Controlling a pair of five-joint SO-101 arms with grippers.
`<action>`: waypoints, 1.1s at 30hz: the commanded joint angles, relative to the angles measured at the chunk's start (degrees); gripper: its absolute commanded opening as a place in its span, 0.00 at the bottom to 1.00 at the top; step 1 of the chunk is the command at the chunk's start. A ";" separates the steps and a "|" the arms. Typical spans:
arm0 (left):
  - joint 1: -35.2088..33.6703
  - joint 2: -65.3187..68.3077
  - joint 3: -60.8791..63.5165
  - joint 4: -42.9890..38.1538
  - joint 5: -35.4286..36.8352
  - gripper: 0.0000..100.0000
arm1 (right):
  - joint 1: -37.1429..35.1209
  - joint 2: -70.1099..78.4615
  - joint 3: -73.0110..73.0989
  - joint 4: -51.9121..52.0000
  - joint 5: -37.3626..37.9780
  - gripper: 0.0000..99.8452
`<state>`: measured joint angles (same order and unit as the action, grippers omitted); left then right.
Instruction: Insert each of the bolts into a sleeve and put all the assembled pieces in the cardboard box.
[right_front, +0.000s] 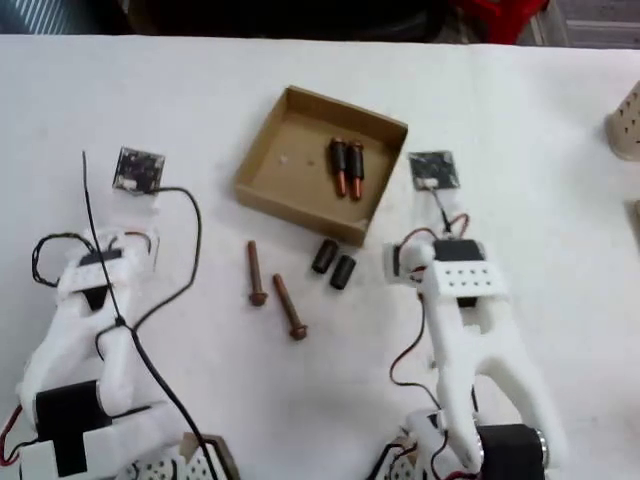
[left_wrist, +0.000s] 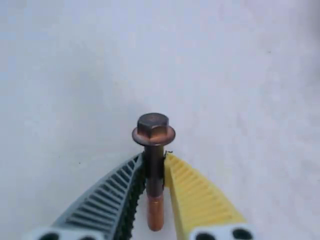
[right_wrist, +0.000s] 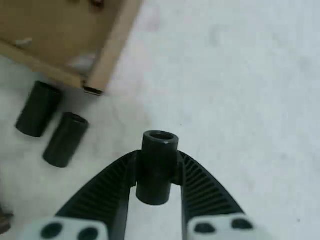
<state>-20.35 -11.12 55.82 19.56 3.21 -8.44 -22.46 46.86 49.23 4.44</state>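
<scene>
Clamped by its shank in the left gripper (left_wrist: 154, 161): a copper-coloured flanged hex-head bolt (left_wrist: 154, 132), over the bare white table (left_wrist: 75, 75). Clamped in the right gripper (right_wrist: 156, 162): a black cylindrical sleeve (right_wrist: 158, 145), bore open outward, near a corner of the shallow brown cardboard box (right_wrist: 112, 55). Turn the left wrist first to present the tip rather than the outward-pointing head. Line up tip and bore on one axis, then push slowly and straight. Avoid nudging the two loose black sleeves (right_wrist: 39, 109) just beside the box's edge.
</scene>
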 joint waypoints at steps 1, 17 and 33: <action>0.66 -3.12 -0.35 -1.76 0.70 0.06 | -5.23 -1.71 -4.48 -4.70 -0.53 0.02; 0.66 -3.12 -0.35 -1.85 0.70 0.06 | -16.31 -1.63 2.37 -47.96 -0.53 0.02; 0.66 -3.12 -0.35 -1.85 0.70 0.06 | -21.32 17.89 8.70 -85.93 -0.09 0.02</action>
<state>-20.35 -11.12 55.82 19.56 3.21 -30.42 -12.44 60.92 -29.98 4.44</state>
